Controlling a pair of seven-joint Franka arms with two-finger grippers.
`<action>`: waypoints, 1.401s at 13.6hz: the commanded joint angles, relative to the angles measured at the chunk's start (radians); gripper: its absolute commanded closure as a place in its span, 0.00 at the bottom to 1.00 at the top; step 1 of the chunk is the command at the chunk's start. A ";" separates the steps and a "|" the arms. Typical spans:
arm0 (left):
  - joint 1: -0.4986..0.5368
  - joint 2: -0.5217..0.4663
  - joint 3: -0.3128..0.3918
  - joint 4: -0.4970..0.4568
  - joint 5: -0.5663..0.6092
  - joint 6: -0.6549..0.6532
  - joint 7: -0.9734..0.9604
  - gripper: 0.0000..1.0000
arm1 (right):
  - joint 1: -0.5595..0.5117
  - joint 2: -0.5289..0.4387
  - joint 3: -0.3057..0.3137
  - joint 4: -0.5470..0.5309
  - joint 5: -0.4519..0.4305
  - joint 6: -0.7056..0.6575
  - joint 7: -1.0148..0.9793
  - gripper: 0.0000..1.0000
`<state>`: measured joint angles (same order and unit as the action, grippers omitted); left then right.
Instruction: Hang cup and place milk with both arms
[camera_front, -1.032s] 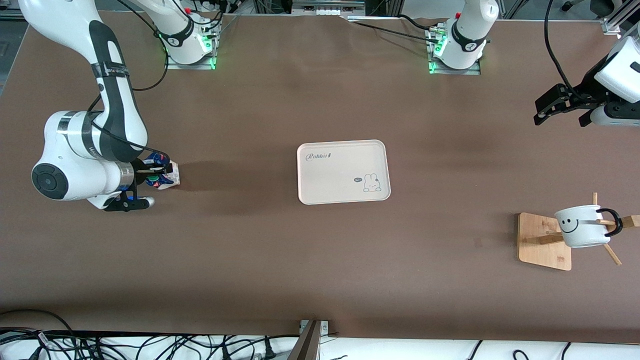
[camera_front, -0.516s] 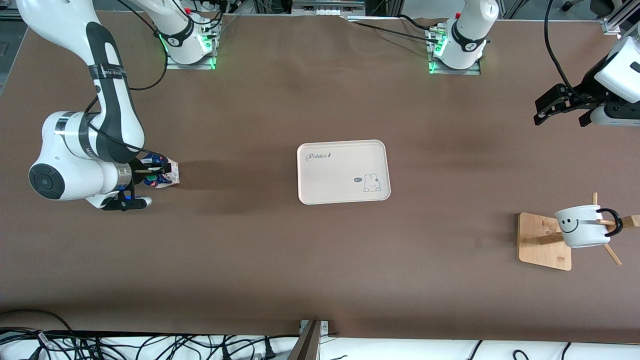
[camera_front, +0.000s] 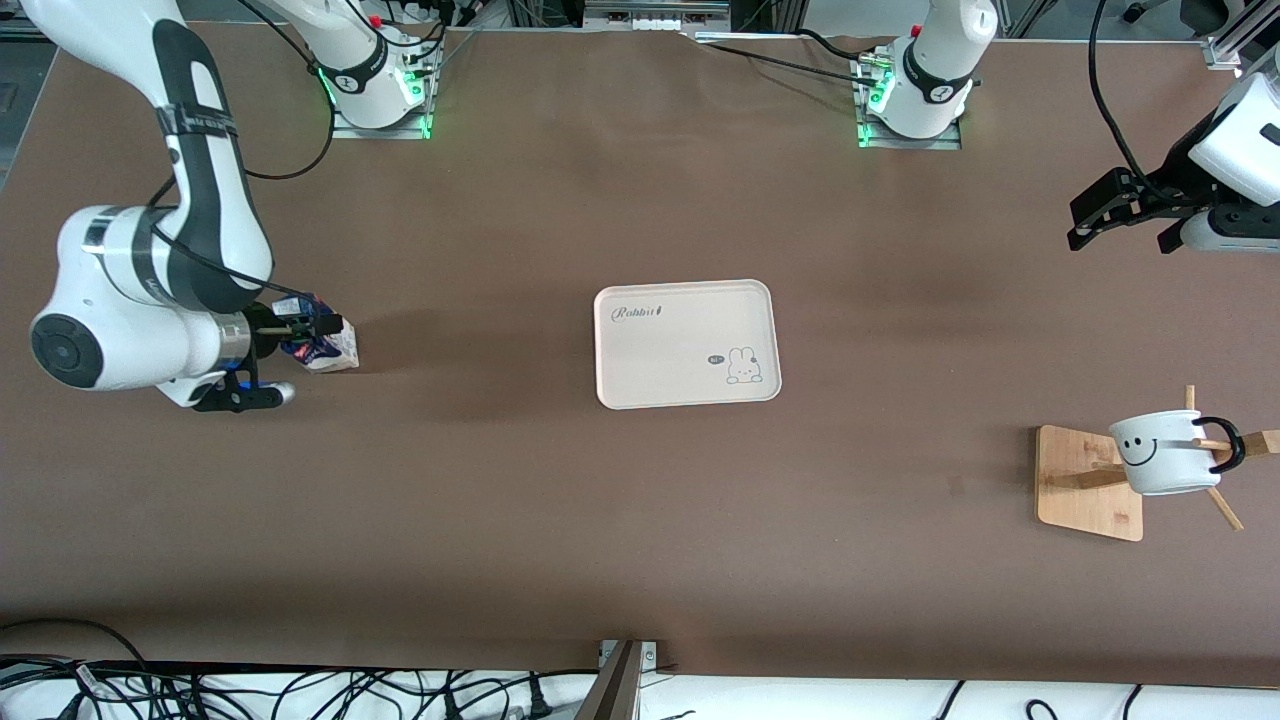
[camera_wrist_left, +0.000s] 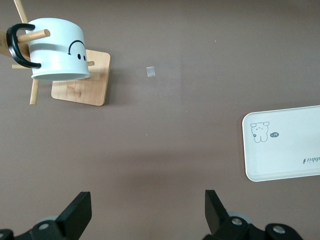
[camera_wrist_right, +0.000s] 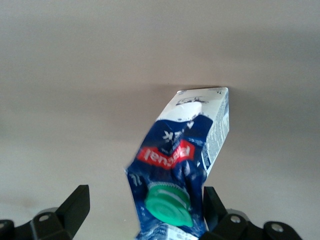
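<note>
The milk (camera_front: 328, 347), a blue and white carton with a green cap, is on the table at the right arm's end. It tilts, with its capped top (camera_wrist_right: 169, 202) between the spread fingers of my right gripper (camera_front: 300, 330), which is open. One finger (camera_wrist_right: 212, 200) is close beside the carton; whether it touches I cannot tell. The cup (camera_front: 1160, 455), white with a smiley face, hangs by its black handle on a peg of the wooden rack (camera_front: 1085, 485) at the left arm's end. My left gripper (camera_front: 1120, 238) waits open in the air, with nothing between its fingers (camera_wrist_left: 80, 212).
A cream tray (camera_front: 685, 300) with a rabbit drawing lies at the table's middle; its corner also shows in the left wrist view (camera_wrist_left: 287, 145). The rack's pegs (camera_wrist_left: 34, 95) stick out around the cup (camera_wrist_left: 57, 50). A small pale scrap (camera_wrist_left: 150, 71) lies near the rack.
My right gripper went from shut on the milk to open and drew back toward the right arm's end of the table. The carton stayed on the table. The left arm has not moved.
</note>
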<state>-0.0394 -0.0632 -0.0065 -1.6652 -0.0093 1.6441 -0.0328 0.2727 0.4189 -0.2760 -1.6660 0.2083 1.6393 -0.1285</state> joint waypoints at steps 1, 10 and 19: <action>-0.004 0.014 0.000 0.033 0.011 -0.024 0.005 0.00 | -0.012 -0.032 -0.025 -0.008 0.020 -0.030 -0.068 0.00; -0.004 0.014 0.000 0.033 0.011 -0.024 0.007 0.00 | -0.010 -0.075 -0.063 0.175 0.006 -0.257 -0.091 0.00; -0.002 0.014 0.002 0.032 0.011 -0.024 0.007 0.00 | 0.008 -0.195 -0.046 0.319 -0.138 -0.253 -0.161 0.00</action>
<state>-0.0393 -0.0628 -0.0065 -1.6650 -0.0093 1.6441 -0.0328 0.2733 0.2293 -0.3273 -1.4071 0.0967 1.4033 -0.2420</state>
